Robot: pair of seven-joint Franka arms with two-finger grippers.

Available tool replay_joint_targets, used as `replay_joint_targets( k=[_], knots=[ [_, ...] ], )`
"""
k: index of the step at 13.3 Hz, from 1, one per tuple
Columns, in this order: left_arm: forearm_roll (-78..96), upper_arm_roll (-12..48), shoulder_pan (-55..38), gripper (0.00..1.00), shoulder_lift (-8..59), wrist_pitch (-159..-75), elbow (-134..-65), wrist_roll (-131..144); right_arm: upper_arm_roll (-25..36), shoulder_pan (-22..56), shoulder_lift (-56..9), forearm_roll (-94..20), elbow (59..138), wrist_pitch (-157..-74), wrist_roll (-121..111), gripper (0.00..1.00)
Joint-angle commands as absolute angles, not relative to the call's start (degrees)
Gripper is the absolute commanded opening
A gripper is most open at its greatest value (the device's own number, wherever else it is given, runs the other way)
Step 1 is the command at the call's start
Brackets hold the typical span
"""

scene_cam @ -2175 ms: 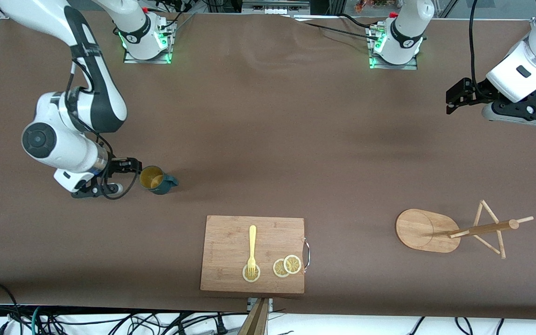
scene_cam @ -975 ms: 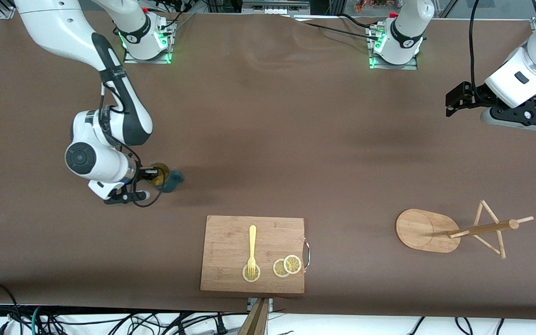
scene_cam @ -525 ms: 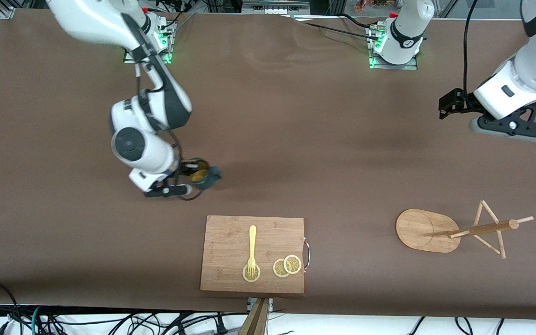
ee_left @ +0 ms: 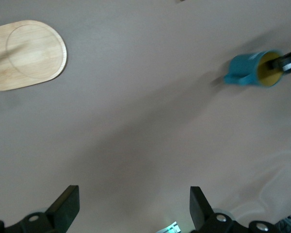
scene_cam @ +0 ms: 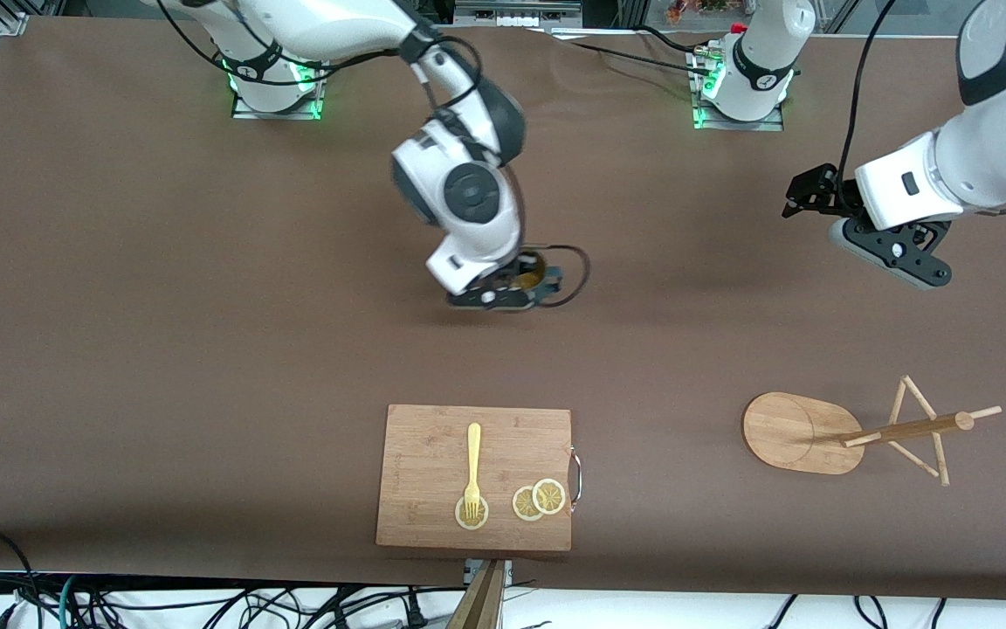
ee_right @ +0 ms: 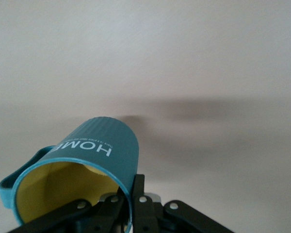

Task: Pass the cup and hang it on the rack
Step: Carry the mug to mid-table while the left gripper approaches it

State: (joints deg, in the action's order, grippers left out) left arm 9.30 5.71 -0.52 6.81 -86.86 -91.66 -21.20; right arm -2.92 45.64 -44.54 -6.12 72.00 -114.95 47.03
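Observation:
My right gripper [scene_cam: 516, 288] is shut on the rim of the cup [scene_cam: 547, 279], a teal mug with a yellow inside, and holds it up over the middle of the table. In the right wrist view one finger [ee_right: 138, 191] presses the outside of the cup [ee_right: 99, 148] and the other is inside the rim. My left gripper [scene_cam: 800, 196] is open and empty over the table toward the left arm's end. Its wrist view shows the open gripper [ee_left: 133, 208], the cup [ee_left: 250, 70] farther off and the rack's oval base [ee_left: 26, 56]. The rack [scene_cam: 795, 432] stands nearer to the front camera.
A rectangular wooden cutting board [scene_cam: 433, 454] lies near the table's front edge, with a yellow fork [scene_cam: 473, 463] and lemon slices [scene_cam: 538, 500] on it. Bare brown table lies between the cup and the rack.
My right gripper closed on the cup and carried it from the right arm's end to over the middle of the table. My left gripper moved a little toward the middle.

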Motion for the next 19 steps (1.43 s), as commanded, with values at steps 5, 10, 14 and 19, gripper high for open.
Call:
replay_joint_targets(
  k=[5,10,14,19],
  knots=[
    [18.9,5.7,5.2,1.0,11.1,-86.3,-91.8,-48.4,-1.8,52.8,-51.4,-6.6,64.6,-118.2,54.8,0.0],
    [29.4,5.7,9.5,1.0,11.8,-96.4,-105.5,-77.6,-1.5,53.6,-54.0,-6.1,64.7,-120.5,55.4,0.0],
    [39.5,5.7,9.8,1.0,12.4,-101.9,-113.5,-97.1,-1.5,53.6,-54.0,-5.6,64.7,-120.5,55.3,0.05],
    [55.0,5.7,10.4,1.0,14.7,-106.2,-124.6,-121.2,-1.1,51.9,-50.9,-5.9,64.5,-117.1,55.6,0.74]
  ],
)
